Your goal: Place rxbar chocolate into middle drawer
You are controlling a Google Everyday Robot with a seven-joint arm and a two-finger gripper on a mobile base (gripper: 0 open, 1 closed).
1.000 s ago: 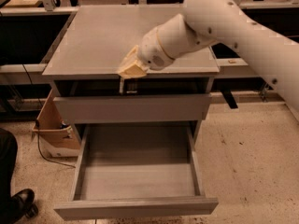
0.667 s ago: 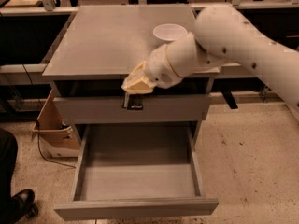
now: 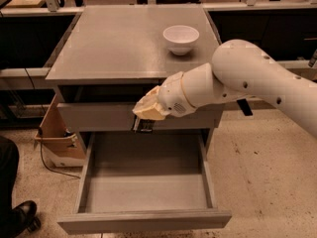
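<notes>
At the bottom left corner a dark shoe (image 3: pixel 22 216) rests on the speckled floor. Just right of it an open cardboard box (image 3: pixel 53 133) stands against the left side of the grey cabinet (image 3: pixel 119 38); no print on the box can be read.

Below the cabinet top sits the upper drawer front (image 3: pixel 94 117), closed. Under it the middle drawer (image 3: pixel 143 195) is pulled far out, showing its flat grey floor.

The gripper (image 3: pixel 144 121), wrapped in a cream-coloured covering, hangs in front of the upper drawer front near its middle, above the back edge of the open drawer. It points down and to the left and clamps the rxbar chocolate (image 3: pixel 144 127), which sticks out beneath it as a small dark piece. The pale marks on the wrapper are too small to read. The bar is above the drawer, not on its floor.

A white bowl (image 3: pixel 181 37) stands upright near the back right corner of the cabinet top.

The white arm (image 3: pixel 247 78) comes in from the right edge, bends at a thick rounded joint over the cabinet's front right corner, and slopes down leftward to the gripper.
</notes>
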